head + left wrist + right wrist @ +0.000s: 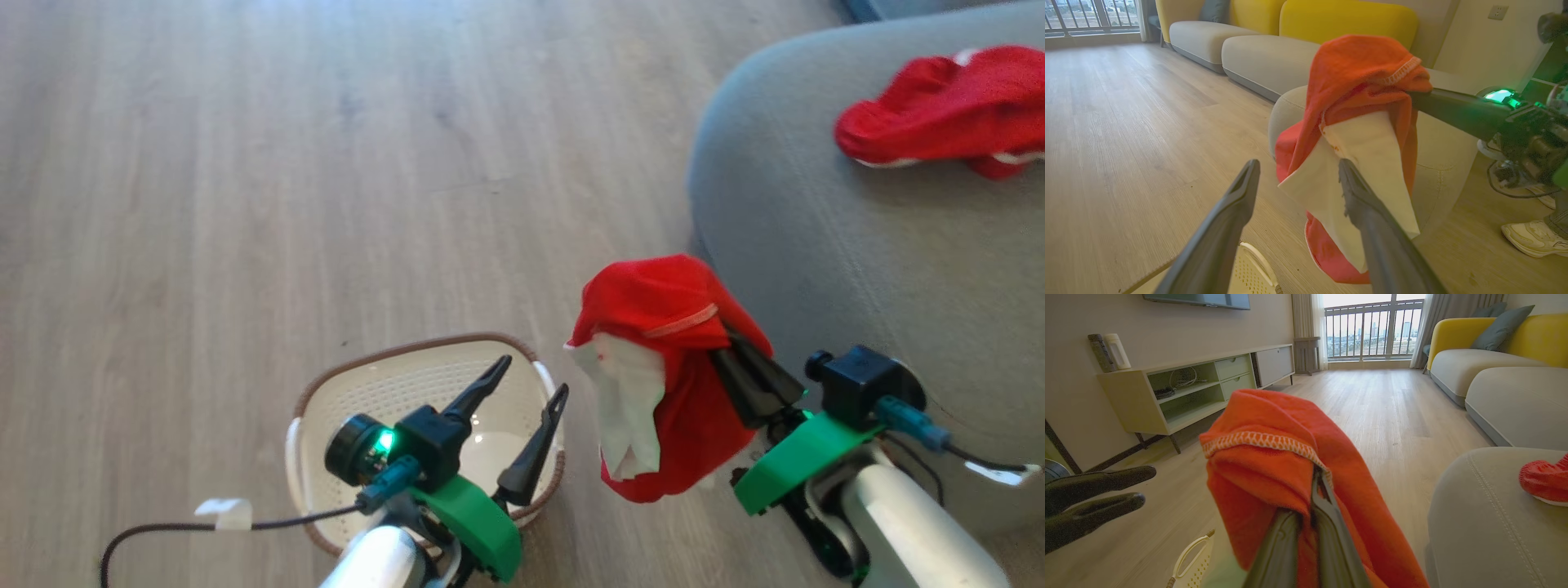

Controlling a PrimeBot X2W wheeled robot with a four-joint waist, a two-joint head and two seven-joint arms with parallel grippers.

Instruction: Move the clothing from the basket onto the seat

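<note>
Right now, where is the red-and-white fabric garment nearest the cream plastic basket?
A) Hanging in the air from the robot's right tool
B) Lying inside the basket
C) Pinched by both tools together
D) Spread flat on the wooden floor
A: the red-and-white fabric garment dangles from the shut right tool, clear of the cream perforated plastic basket, while the left tool stands open, holding nothing.

Basket (392, 377) on floor (245, 204) left of seat (857, 245), 1 garment (947, 110) on seat

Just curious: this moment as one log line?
right fingers: shut on red garment | left fingers: open, over basket | seat: second garment
</note>
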